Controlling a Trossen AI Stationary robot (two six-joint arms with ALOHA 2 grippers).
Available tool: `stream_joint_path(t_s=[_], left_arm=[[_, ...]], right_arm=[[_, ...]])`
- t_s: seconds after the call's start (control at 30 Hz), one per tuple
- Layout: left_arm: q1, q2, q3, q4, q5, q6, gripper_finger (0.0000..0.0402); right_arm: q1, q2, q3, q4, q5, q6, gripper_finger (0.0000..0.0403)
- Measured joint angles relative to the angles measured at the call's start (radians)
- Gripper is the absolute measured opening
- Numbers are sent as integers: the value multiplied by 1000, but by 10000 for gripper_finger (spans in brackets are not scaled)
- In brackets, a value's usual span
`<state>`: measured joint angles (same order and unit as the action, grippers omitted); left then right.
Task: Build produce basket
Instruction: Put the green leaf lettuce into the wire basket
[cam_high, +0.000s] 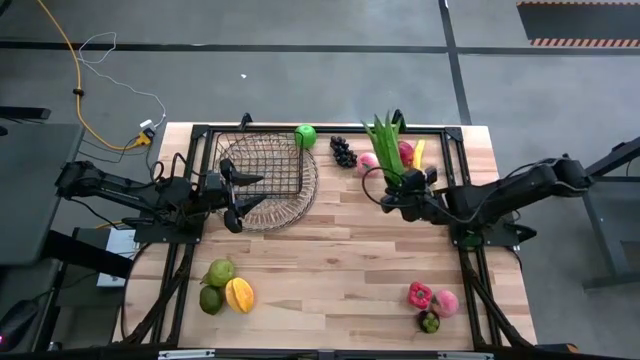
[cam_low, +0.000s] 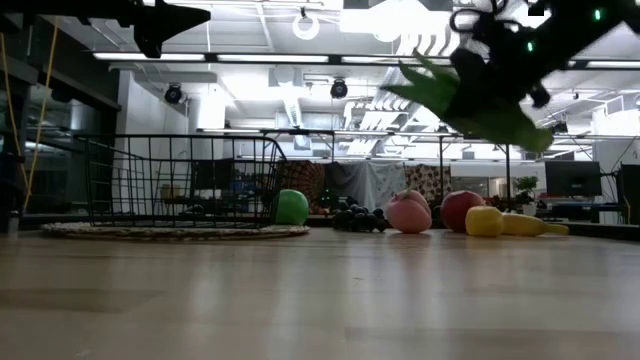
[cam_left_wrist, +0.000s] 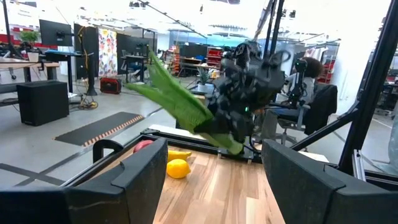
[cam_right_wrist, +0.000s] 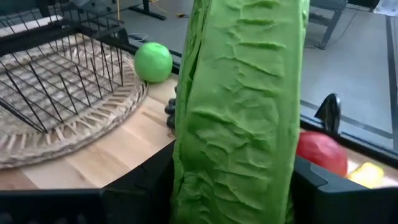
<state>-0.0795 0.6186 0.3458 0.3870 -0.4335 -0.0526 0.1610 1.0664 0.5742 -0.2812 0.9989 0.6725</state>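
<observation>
On the near edge of my wooden table (cam_high: 340, 260), at my left, sit two round green fruits (cam_high: 215, 285) and a cut orange fruit (cam_high: 239, 294). At my right near edge sit a red pepper (cam_high: 419, 294), a pink peach (cam_high: 446, 301) and a small dark purple piece (cam_high: 429, 322).

Farther back, my right tool (cam_high: 392, 200) is up in the air above the table. It is closed on a long green leafy stalk (cam_right_wrist: 239, 112), and the leaves point to the far side. My left tool (cam_high: 236, 200) hangs over the near side of the dark wire basket with the round flat rim (cam_high: 300, 195). Its two fingers (cam_left_wrist: 140, 180) are apart and hold nothing.

The basket stands on the table at the far left. No fruit shows inside it. Just past its far right side lies a round green ball fruit (cam_high: 305, 135). Next come dark purple grapes (cam_high: 343, 151), a pink fruit (cam_low: 408, 213), a red fruit (cam_low: 460, 210) and yellow pieces (cam_low: 485, 221) along the far edge.
</observation>
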Motion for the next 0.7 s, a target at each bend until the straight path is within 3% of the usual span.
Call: stream_joint_path(t_s=[0.13,0.33,0.53,0.7], left_arm=[[0,0,0,6,0,-7,248],[0,3,0,49,5,-32,248],[0,91,0,178,50,-49,248],[0,278,1,383,57,-49,248]], right_arm=[[-24,-8,-133,359,-59,-168,189],[-99,0,-249,981,-372,-486,189],[-164,1,-257,1158,-619,-550,189],[-162,29,-257,1214,-687,-544,189]])
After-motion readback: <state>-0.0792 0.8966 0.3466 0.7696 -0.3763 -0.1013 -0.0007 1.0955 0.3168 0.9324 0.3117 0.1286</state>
